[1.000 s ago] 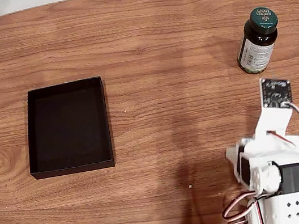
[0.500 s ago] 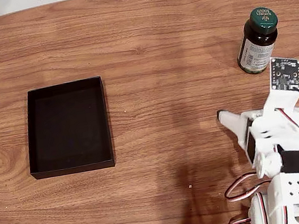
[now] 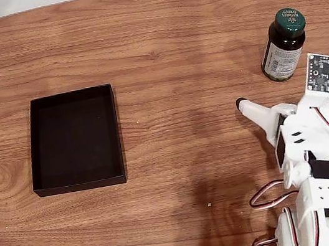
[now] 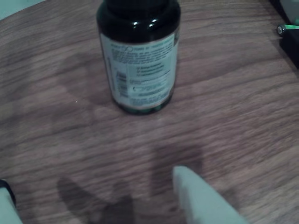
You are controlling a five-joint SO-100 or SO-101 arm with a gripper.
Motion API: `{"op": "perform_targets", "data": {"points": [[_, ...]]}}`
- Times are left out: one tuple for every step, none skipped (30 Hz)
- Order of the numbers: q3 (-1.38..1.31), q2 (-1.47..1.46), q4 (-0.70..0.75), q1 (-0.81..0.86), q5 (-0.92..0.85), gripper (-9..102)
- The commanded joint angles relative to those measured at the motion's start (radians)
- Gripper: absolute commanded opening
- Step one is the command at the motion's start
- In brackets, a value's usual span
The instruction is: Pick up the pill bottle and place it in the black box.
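In the fixed view the hand [image 3: 257, 110] sits at the right side of the tabletop [image 3: 157, 42], on a white arm [image 3: 317, 167] that rises from the near right corner. One white finger [image 3: 252, 108] with a dark tip points left and away from the arm; the other is hidden under the wrist parts. The hand holds nothing and touches nothing. The pill bottle [image 3: 284, 44] stands upright at the far right, just beyond the hand and apart from it, its green cap [image 3: 289, 20] on. The black box [image 3: 74, 140] lies well apart on the left.

In the wrist view the hand [image 4: 100, 191] is spread wide open, one pale finger [image 4: 201, 198] at the near edge, the other at the near left corner. The pill bottle [image 4: 140, 56] stands upright beyond the fingers, label facing the camera, not between them.
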Motion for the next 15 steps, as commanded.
{"op": "perform_targets", "data": {"points": [[-0.032,-0.069,-0.172,0.028,0.015,45],[-0.035,-0.094,-0.215,0.034,0.015,46],[-0.043,-0.12,-0.241,0.037,0.017,46],[-0.055,-0.146,-0.261,0.041,0.017,47],[-0.069,-0.17,-0.278,0.044,0.015,47],[-0.084,-0.196,-0.295,0.049,0.012,47],[-0.1,-0.219,-0.307,0.054,0.009,47],[-0.117,-0.244,-0.319,0.057,0.008,48],[-0.13,-0.27,-0.336,0.061,0.006,48],[-0.146,-0.298,-0.354,0.064,0.006,48],[-0.158,-0.327,-0.371,0.067,0.008,48],[-0.169,-0.354,-0.394,0.071,0.009,48],[-0.179,-0.385,-0.417,0.072,0.011,48],[-0.19,-0.414,-0.437,0.074,0.011,48],[-0.202,-0.442,-0.456,0.075,0.011,49]]}}
